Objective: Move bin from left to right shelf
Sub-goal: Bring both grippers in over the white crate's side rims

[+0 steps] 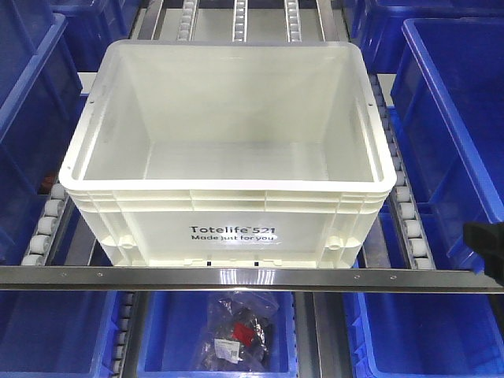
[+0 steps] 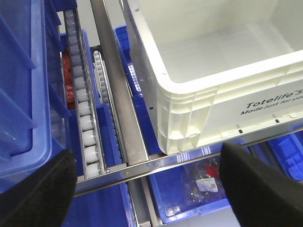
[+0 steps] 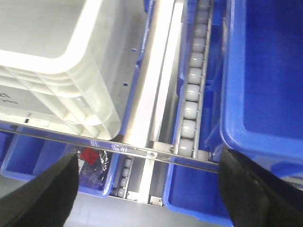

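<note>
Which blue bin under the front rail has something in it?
The middle blue bin, below the white tote: it holds a clear bag of parts; its neighbours show none.

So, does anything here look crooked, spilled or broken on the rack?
Nothing stands out. The white bin sits square behind the steel front rail, upright, empty and without visible damage. The bag of small parts lies inside the blue bin below, not spilled.

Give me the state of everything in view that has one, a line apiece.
bin: upright, empty, resting on the roller shelf.
roller shelf: loaded with the bin.
left gripper: open, holding nothing.
right gripper: open, holding nothing.
lower blue bin: holds a clear bag of small parts.
</note>
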{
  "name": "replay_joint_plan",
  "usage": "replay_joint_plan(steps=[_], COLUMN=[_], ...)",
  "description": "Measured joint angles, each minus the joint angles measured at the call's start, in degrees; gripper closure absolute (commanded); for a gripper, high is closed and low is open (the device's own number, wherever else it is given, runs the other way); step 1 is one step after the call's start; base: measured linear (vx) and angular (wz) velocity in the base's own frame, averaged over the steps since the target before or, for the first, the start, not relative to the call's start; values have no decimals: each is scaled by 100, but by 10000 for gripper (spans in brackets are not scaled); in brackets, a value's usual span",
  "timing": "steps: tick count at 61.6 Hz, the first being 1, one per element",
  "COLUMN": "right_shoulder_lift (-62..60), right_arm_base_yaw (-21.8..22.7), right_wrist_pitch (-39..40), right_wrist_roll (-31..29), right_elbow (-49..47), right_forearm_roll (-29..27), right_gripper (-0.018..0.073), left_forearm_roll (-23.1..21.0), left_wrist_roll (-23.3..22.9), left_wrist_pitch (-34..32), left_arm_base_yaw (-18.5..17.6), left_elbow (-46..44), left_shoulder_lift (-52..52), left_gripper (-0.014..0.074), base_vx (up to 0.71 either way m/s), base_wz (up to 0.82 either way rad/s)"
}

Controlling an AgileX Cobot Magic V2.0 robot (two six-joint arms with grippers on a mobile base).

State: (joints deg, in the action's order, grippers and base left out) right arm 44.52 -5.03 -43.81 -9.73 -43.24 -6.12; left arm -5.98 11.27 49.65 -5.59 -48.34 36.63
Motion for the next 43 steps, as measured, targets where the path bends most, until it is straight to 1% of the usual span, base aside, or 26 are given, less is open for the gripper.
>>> replay_joint_plan(steps=[8,16,24,31,43], right_shoulder_lift=[450,1009,1587,2126,2976], right_arm_base_yaw=[-249,-480,-555,-555,-555], right_wrist_pitch=[-126,-285,-450,-597,-848], right_wrist_roll=[-93,-92,-78,-67,12], right_elbow=[-469,-1033,-1600,-2055,-2674], right_forearm_roll=[0,0,-4,-6,-6], right_gripper=[-12,-12,-13,-16,-54], left_forearm_roll=[-160,-485,-758,-786,-722], left_wrist_roll=[57,318,529,580,585], left_wrist_pitch=[53,53,53,53,53], left_arm_base_yaw=[-1,-1,-1,-1,-1], left_elbow=[-309,-623,-966,-1268,-1799], left_shoulder_lift=[490,1095,1702,2277,3149], left_gripper=[6,6,6,6,-4], base_vx=[0,0,0,0,0], base_wz=[0,0,0,0,0])
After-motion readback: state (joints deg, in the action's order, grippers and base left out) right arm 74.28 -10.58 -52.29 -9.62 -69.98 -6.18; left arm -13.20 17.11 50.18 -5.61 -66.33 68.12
